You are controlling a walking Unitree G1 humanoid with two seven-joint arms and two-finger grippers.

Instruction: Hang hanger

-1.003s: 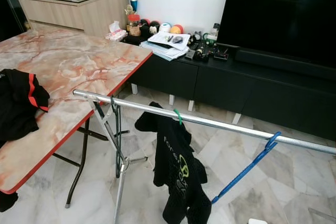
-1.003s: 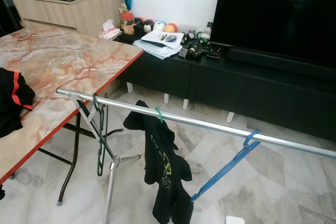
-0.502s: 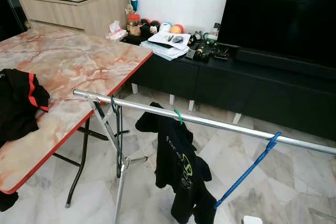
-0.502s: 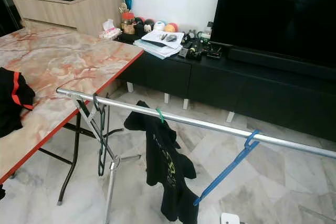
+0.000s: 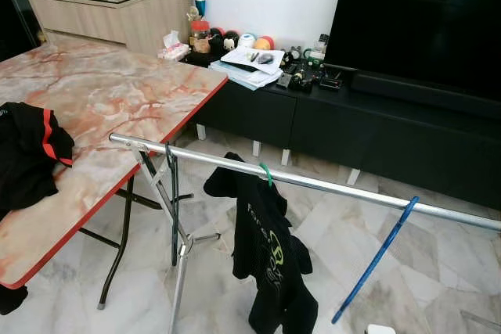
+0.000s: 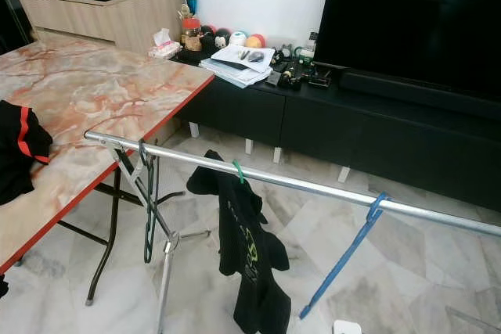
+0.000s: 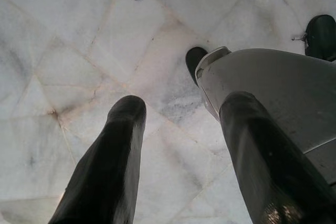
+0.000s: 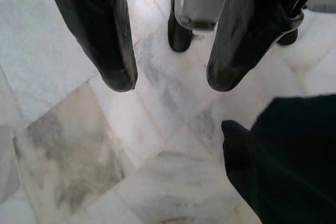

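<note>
Above the marble floor (image 5: 438, 271), the blue hanger (image 5: 376, 260) hangs on the rail (image 5: 329, 185), right-hand side; right gripper (image 8: 168, 77) and left gripper (image 7: 178, 129) hang low, open and empty.

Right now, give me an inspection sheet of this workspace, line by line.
Surface: white marble floor; marble-pattern folding table on the robot's left.
Job's things: silver rail carries a blue hanger hooked near its right end and hanging steeply tilted, a green hanger holding a black shirt, and a dark empty hanger near the left end.
Clutter: black and red garment on the table.
Grippers: left gripper and right gripper both open, holding nothing, pointing at the floor.
Cables: nothing seen.
Surroundings: black TV console with papers and small items; large dark screen; wooden cabinet.
</note>
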